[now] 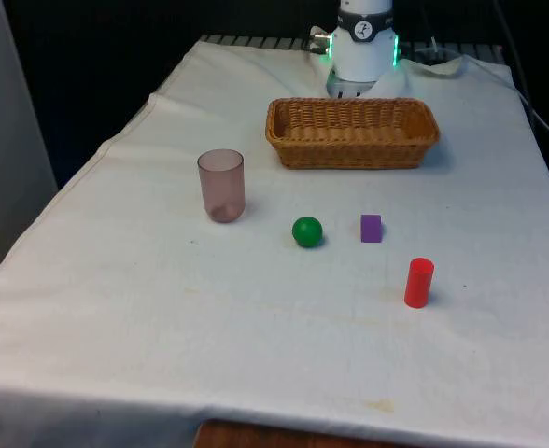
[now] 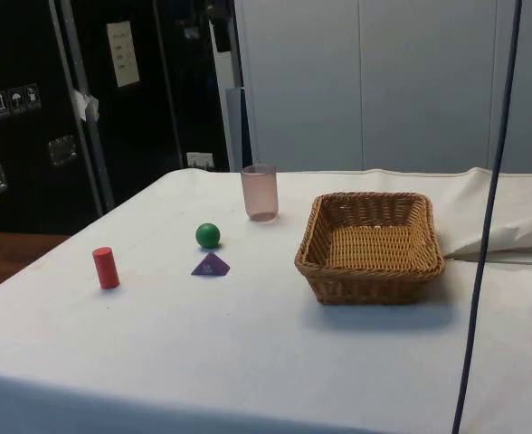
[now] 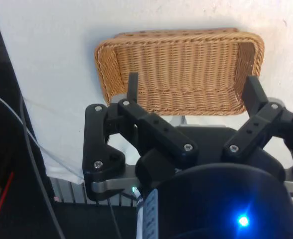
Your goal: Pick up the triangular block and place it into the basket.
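Observation:
The purple triangular block [image 1: 371, 228] lies on the white cloth between a green ball and a red cylinder; in the side view the block [image 2: 211, 265] shows its triangular face. The wicker basket [image 1: 354, 154] stands empty at the table's far end, and its near wall [image 2: 365, 285] faces the side view. In the wrist view my gripper [image 3: 191, 82] is open, high above the basket [image 3: 106, 64], with nothing between its fingers [image 3: 132, 82]. It is far from the block.
A pink translucent cup [image 1: 221, 185] stands upright at the front view's left of the basket. The green ball [image 1: 307, 231] is beside the block. The red cylinder [image 1: 418, 282] stands nearer the front edge. A dark cable [image 2: 483, 226] hangs in the side view.

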